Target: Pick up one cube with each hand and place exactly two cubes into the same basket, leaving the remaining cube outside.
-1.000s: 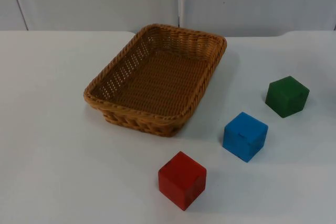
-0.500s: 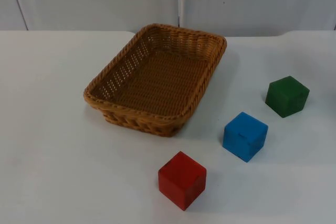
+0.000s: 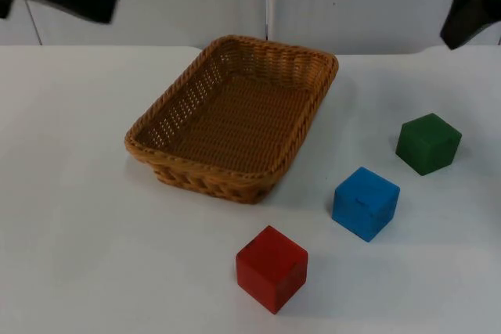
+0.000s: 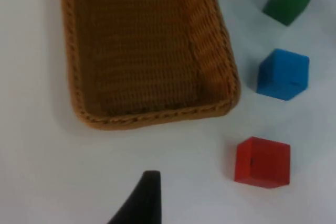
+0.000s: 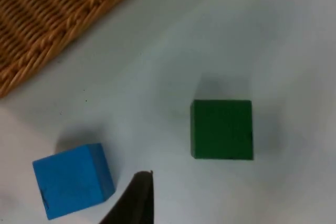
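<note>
Basket (image 3: 235,119) left; three cubes (image 3: 365,202) right, outside it

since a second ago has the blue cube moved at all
No. In the top view the blue cube sits at the same spot, right of the basket front corner, between the red cube and the green cube.

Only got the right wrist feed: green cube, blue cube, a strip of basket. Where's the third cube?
Observer: The red cube is on the table in front of the basket, apart from the blue cube.
Operator: Anything in the basket?
Observer: No, its wicker floor is bare. All three cubes, including the green cube, are outside.
Operator: Where are the arms?
Observer: Both are raised at the far corners. The left gripper is above bare table near the basket's short end, and the right gripper is above the table by the green and blue cubes. Neither is touching anything.
</note>
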